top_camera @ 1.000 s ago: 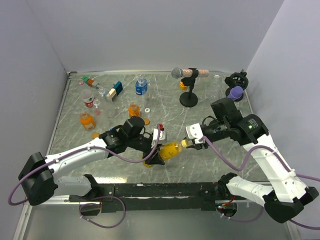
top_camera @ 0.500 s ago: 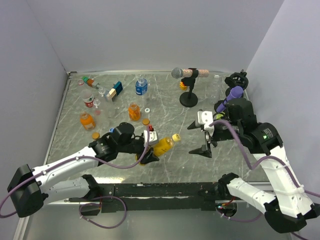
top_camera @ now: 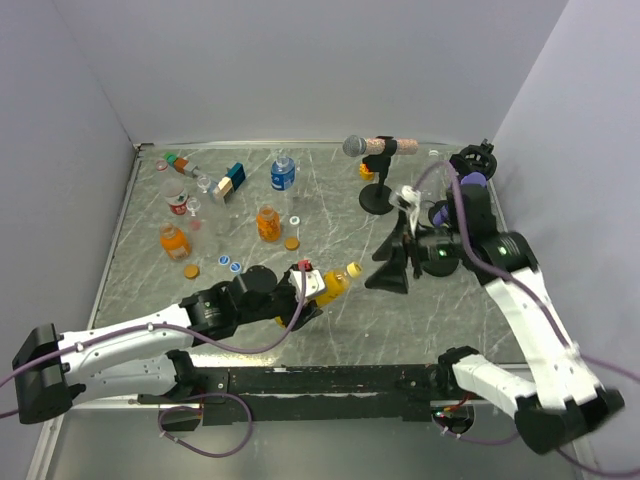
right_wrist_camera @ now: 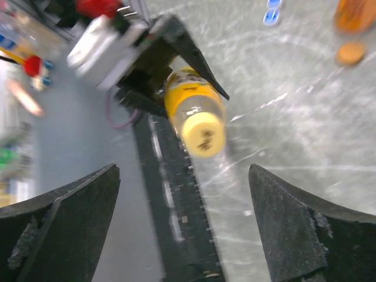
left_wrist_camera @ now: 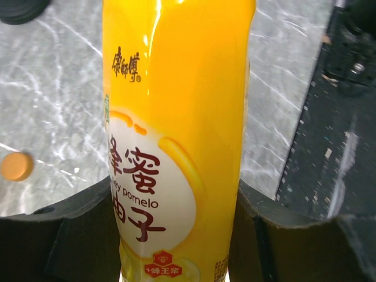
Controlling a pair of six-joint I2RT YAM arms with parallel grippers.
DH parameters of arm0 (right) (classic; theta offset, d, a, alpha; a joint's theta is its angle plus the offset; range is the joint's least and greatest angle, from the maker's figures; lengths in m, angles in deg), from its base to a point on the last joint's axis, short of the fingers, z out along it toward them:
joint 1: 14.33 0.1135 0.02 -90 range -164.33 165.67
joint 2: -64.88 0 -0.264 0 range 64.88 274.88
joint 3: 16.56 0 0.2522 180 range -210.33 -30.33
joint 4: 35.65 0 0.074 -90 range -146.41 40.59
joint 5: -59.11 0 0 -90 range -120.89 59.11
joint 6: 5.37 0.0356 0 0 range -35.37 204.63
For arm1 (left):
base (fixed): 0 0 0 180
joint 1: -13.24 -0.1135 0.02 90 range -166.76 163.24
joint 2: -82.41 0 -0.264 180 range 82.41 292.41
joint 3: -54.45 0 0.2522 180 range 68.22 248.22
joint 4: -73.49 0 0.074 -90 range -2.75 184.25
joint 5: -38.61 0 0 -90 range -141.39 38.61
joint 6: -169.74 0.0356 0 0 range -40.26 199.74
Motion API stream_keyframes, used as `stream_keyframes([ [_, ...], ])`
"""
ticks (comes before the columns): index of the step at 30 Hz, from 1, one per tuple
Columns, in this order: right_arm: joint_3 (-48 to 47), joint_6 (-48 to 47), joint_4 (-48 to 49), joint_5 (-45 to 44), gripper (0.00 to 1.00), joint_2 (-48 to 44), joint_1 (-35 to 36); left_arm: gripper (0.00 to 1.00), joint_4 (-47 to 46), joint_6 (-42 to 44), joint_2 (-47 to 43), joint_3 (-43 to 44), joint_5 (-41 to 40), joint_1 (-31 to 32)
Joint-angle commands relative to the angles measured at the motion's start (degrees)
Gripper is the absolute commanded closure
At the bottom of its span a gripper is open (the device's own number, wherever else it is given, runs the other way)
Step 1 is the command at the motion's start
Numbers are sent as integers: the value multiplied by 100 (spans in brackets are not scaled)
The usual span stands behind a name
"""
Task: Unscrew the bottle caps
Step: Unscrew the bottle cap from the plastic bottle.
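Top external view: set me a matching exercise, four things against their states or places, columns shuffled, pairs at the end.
Things
1. yellow honey pomelo bottle
2. right gripper
3. microphone
4. loose orange cap

States or places
A. open, holding nothing
B. lying flat on the table, on no bottle
C. clamped in the left gripper, its own cap on
D. on a black stand at the far side

Pairs: 1-C, 2-A, 3-D, 4-B
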Motion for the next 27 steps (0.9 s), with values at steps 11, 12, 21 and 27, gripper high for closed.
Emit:
stream_keyframes([
  [11,-629,710,-648,355,27,1432,6,76,-1093,-118,356,102,-1378,480],
  [12,-611,728,-622,364,28,1450,6,76,-1084,-83,409,128,-1396,488],
  [21,-672,790,-613,197,38,1792,103,75,-1189,-179,497,155,-1396,489],
  [27,-725,843,-569,4,38,1968,156,75,-1233,-197,400,67,-1396,489],
])
